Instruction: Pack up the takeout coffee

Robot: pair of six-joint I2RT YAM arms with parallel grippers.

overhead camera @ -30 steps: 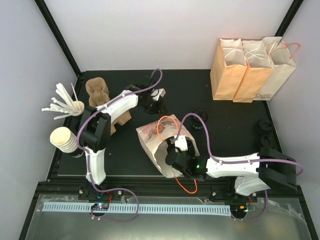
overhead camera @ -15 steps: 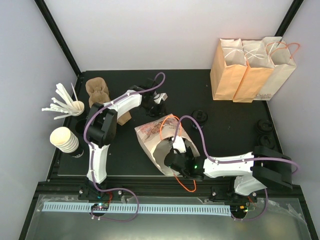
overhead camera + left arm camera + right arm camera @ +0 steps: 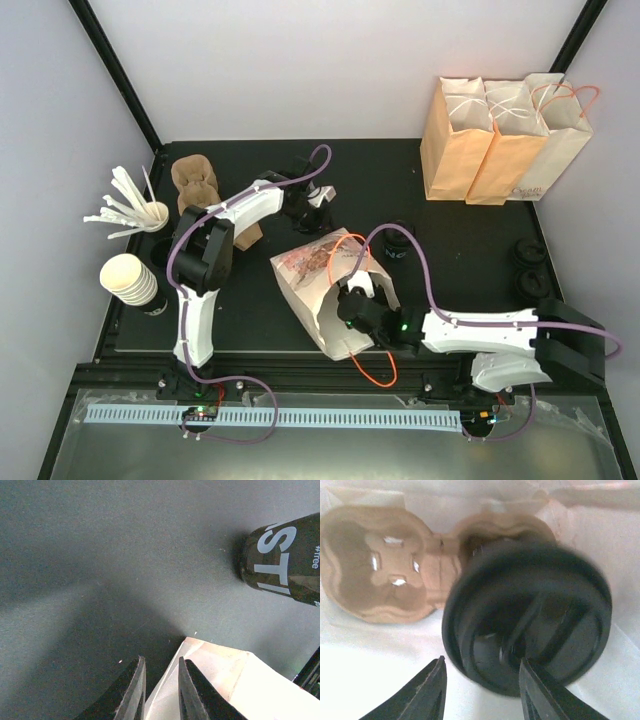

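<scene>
Takeout coffee (image 3: 527,625) sat inside paper bag (image 3: 305,265), centre-right of the right-wrist frame, at the right well of cardboard carrier (image 3: 375,565). Right gripper (image 3: 481,664) stood open, jaws apart just below it. Left gripper (image 3: 161,660) was at the bag edge; grip unclear. Judged light, thin-walled, spillable: take mid-wall, gently, upright.

Black-lidded takeout coffee (image 3: 527,620) in pulp carrier (image 3: 380,565)

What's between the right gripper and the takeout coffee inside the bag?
Nothing visible. In the right wrist view the takeout coffee shows its black lid just ahead of the right gripper, inside the paper bag, over one well of the cardboard carrier. No other thing lies between them.
</scene>
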